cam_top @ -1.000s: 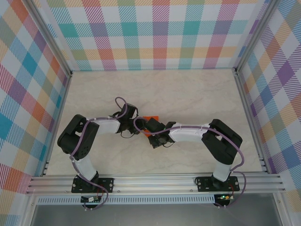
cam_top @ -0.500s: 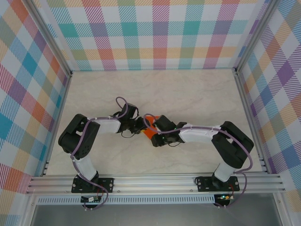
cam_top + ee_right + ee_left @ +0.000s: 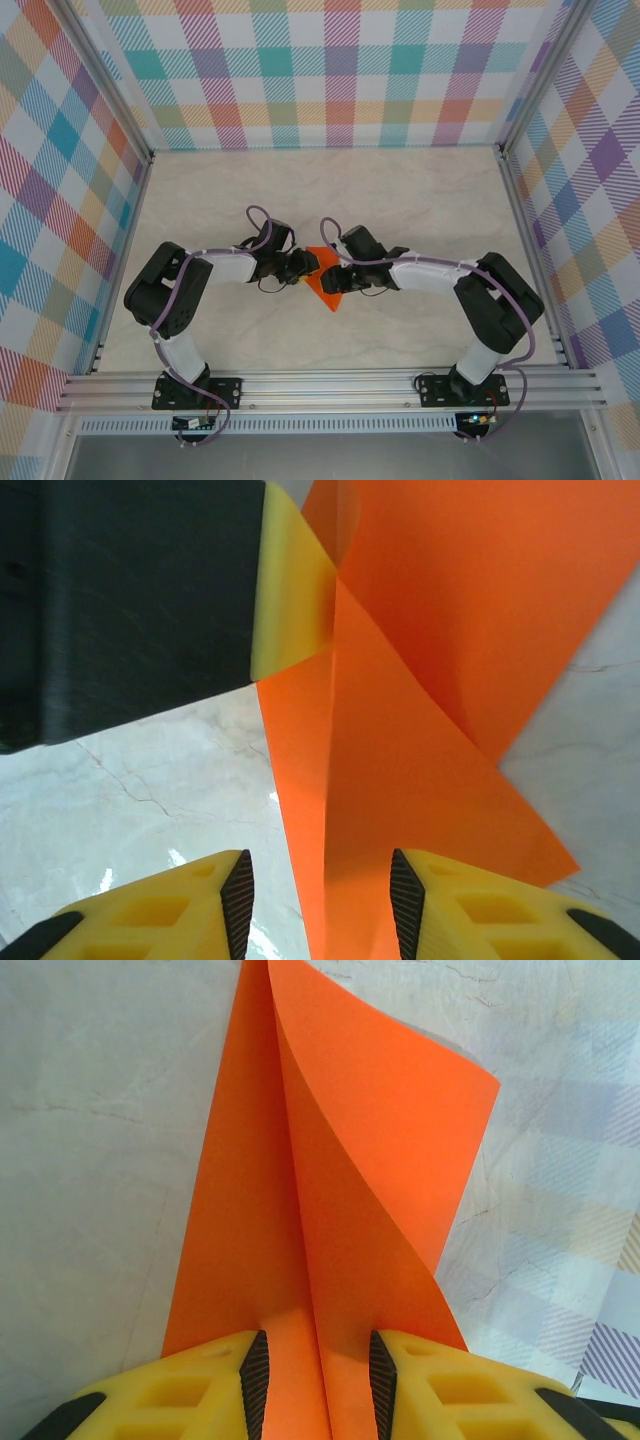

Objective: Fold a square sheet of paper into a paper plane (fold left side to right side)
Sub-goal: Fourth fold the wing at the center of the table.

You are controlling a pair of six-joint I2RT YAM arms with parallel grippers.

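Note:
The square sheet of paper [image 3: 326, 289] lies partly folded on the table, bright orange, with one flap curling up [image 3: 400, 1110]. My left gripper [image 3: 303, 266] comes from the left. Its jaws stand apart [image 3: 317, 1385] with the tips resting on the paper, and a crease runs between the pads [image 3: 256, 1380]. My right gripper [image 3: 334, 277] comes from the right and is open [image 3: 320, 900]. A folded edge of the paper [image 3: 400, 750] runs between its jaws without touching both pads. The left gripper's yellow finger [image 3: 292, 590] shows at the paper's left edge. I see no finished paper plane.
The marble-patterned table [image 3: 420, 200] is walled by checked panels on three sides. An aluminium rail [image 3: 330, 385] with both arm bases runs along the near edge. Free room lies behind and to either side of the paper.
The right gripper has opened and let go of the paper. It moved up and slightly away, so more of the orange sheet shows. The left gripper has stayed put.

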